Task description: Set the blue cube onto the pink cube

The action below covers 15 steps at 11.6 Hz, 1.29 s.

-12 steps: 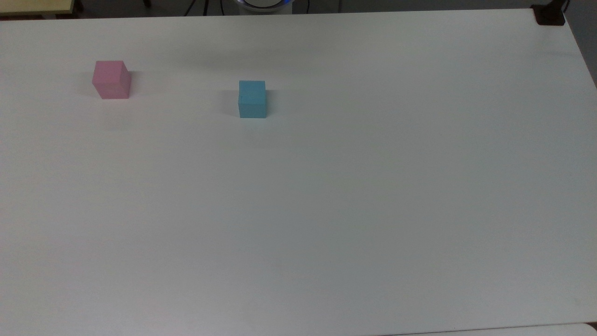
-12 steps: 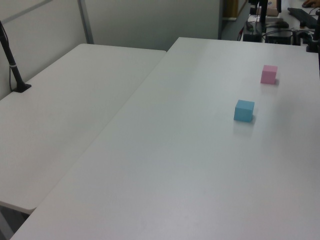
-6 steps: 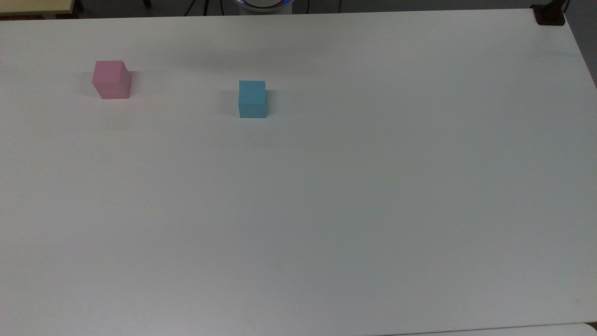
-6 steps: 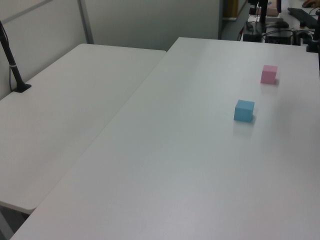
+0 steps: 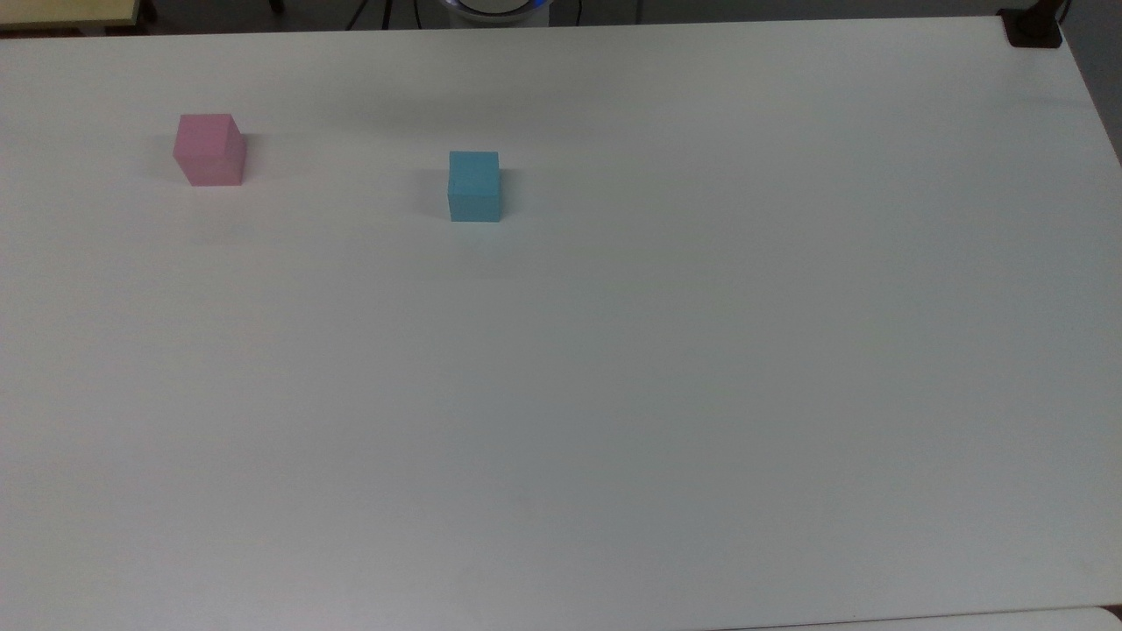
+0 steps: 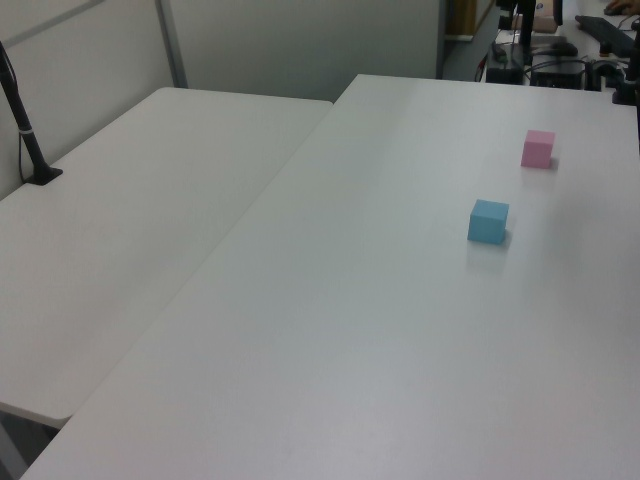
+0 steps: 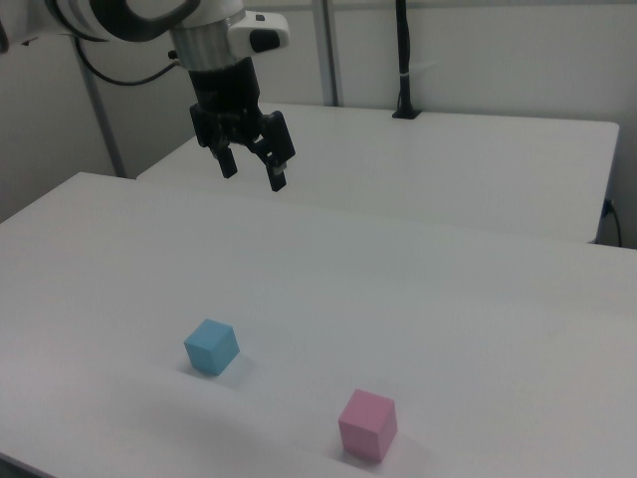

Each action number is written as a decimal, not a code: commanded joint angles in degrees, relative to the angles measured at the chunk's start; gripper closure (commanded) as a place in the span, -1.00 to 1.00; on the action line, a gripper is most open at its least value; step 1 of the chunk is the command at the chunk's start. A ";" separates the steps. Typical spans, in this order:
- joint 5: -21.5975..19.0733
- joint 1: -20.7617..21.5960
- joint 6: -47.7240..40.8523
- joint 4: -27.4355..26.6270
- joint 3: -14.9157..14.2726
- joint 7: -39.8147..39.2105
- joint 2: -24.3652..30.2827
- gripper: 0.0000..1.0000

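Blue cube [image 5: 474, 186] and pink cube [image 5: 209, 150] sit well apart on the white table [image 5: 614, 394], broad bare surface around both. In the right view, the gripper [image 7: 254, 174] hangs high above, jaws apart, holding nothing.

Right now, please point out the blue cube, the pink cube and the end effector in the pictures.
blue cube [image 5: 474, 186], top view, on its top and front faces.
pink cube [image 5: 209, 149], top view, middle of the cube.
end effector [image 7: 253, 172], right view, midway between its two open fingertips.
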<state>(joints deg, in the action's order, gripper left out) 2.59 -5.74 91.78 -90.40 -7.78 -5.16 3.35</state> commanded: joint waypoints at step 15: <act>-3.99 1.08 10.41 -21.13 10.76 1.95 -1.85 -1.00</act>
<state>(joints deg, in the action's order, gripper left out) 0.11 -5.39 95.27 -106.40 2.48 -12.17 0.63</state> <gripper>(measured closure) 0.000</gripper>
